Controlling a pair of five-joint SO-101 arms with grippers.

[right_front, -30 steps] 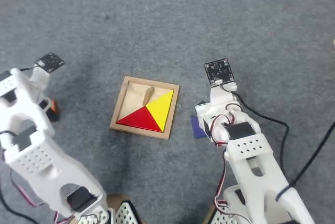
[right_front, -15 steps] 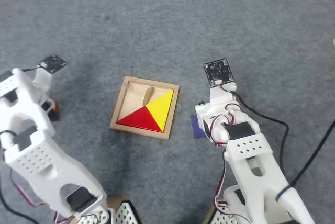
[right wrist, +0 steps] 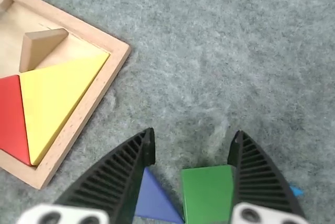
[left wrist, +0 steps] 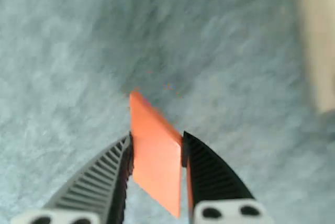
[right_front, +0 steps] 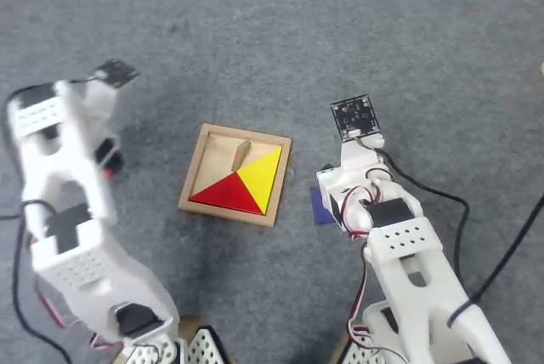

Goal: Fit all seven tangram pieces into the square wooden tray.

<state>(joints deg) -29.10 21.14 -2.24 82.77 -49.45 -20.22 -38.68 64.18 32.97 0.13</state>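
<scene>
The square wooden tray (right_front: 280, 179) lies mid-table and holds a red triangle (right_front: 225, 194), a yellow triangle (right_front: 261, 175) and a small plain wooden triangle (right_front: 241, 153). My left gripper (left wrist: 156, 153) is shut on an orange piece (left wrist: 156, 158), held above the grey carpet to the left of the tray; in the high view the left gripper (right_front: 109, 160) shows a bit of orange. To the right of the tray, my right gripper (right wrist: 193, 148) hangs open over a green piece (right wrist: 208, 193) and a blue triangle (right wrist: 153, 200). The blue piece (right_front: 320, 207) peeks out beside the right arm.
Grey carpet covers the whole table. The tray edge (left wrist: 316, 41) appears as a pale blur in the left wrist view. A small light-blue bit (right wrist: 295, 191) lies beside the right finger. Cables (right_front: 463, 236) trail from the right arm.
The left arm has swung up and toward the tray, carrying the orange piece. The right arm has stayed still.
</scene>
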